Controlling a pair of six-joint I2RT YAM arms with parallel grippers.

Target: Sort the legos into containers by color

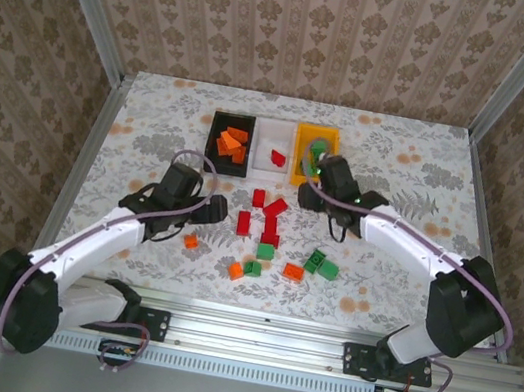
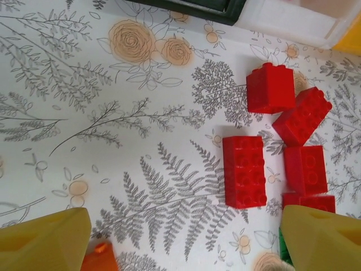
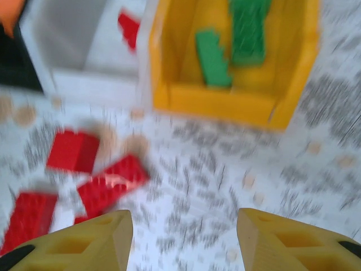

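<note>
5 red legos [image 2: 244,172] lie beyond the open left end effector [image 2: 183,219] (right end effector [image 3: 183,217] open too).

Containers: three by my count, black container [image 1: 213,137], white container [image 1: 270,137], yellow container [image 1: 297,157]
Red legos [image 2: 243,171] loose on the table [image 1: 151,136]: five
Red legos [image 1: 277,157] in the white one: one
Green legos [image 1: 265,252] loose: four
Green legos [image 3: 213,56] in the yellow one: three
Orange legos [image 1: 293,272] loose: three
Orange legos [image 1: 232,142] in the black one: too heaped for me to count
</note>
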